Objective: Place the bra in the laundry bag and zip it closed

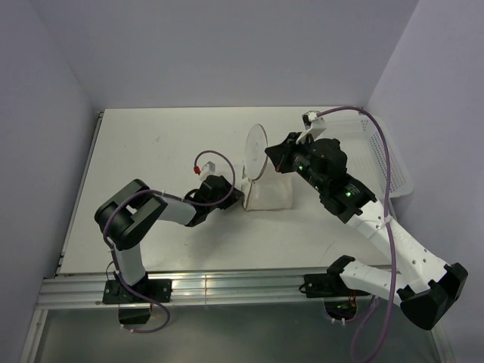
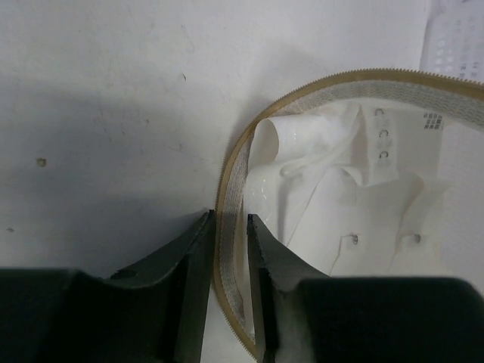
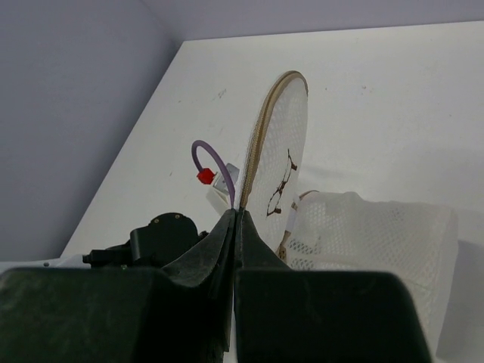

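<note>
The laundry bag (image 1: 270, 193) lies mid-table, a white mesh drum with tan zip rims. Its round lid (image 1: 255, 151) stands upright, and my right gripper (image 1: 266, 159) is shut on the lid's tan rim (image 3: 261, 128). In the right wrist view, the right gripper (image 3: 236, 213) pinches that rim at its tips, beside the mesh body (image 3: 378, 234). The white bra (image 2: 340, 197) sits inside the bag, straps and hooks showing. My left gripper (image 2: 231, 221) straddles the bag's tan rim (image 2: 225, 174), one finger outside and one inside, with a narrow gap still showing. From above, the left gripper (image 1: 237, 198) is at the bag's left edge.
A white perforated plastic basket (image 1: 382, 155) stands at the table's right edge, behind my right arm; its corner (image 2: 457, 38) shows in the left wrist view. My left arm (image 3: 162, 234) lies low just left of the bag. Walls close the table on three sides.
</note>
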Motion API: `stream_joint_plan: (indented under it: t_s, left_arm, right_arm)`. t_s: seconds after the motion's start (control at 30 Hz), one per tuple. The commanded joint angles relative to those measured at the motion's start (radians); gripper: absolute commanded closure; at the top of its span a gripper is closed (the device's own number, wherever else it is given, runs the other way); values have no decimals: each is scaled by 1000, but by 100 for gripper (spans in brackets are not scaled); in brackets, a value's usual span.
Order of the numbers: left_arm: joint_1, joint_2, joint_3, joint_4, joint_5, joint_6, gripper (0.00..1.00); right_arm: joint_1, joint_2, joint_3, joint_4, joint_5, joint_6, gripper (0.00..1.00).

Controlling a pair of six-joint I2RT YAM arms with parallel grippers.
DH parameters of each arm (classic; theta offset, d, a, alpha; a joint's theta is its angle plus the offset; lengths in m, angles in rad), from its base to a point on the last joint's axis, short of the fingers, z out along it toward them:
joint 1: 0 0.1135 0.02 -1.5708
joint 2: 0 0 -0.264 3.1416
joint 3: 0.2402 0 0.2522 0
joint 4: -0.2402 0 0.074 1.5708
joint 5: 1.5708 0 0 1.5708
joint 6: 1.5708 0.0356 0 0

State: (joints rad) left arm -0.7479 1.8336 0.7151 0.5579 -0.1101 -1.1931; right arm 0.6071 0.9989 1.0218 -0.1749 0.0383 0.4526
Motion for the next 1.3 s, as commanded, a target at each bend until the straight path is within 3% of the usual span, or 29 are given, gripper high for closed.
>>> stream_joint_plan:
  t_s: [0.0,0.13,0.3,0.47,0.53,0.63,0.83,1.1,1.2,1.27]
  left_arm:
    - [-2,-23,-3,-134,-114,101,68]
    - [-5,7,73,-194,-120,191,63]
    - [-19,81,168,-273,-109,293,70]
    - [-36,115,164,-220,-40,299,75]
    - [-41,125,170,-231,-37,299,82]
    - [-41,116,159,-234,-52,294,100]
    - [-39,21,127,-228,-128,309,100]
    - [-7,-249,29,-239,-142,334,100]
    - [-4,-234,70,-325,-33,359,98]
    - [-8,-205,58,-345,53,336,89]
  right_arm:
    - [-15,-31,3,48,-6,0,100]
    - [-27,-31,0,58,-23,6,100]
    - [-36,-36,-5,58,-29,11,100]
    - [-46,-32,-6,63,-34,9,100]
    - [-50,-37,-8,63,-34,8,100]
    - [-58,-43,-14,66,-34,9,100]
    - [-67,-54,-23,63,-34,8,100]
    - [-75,-65,-38,72,-29,21,100]
    - [-76,-57,-45,97,-57,38,100]
    - [-76,-54,-39,101,-49,41,100]
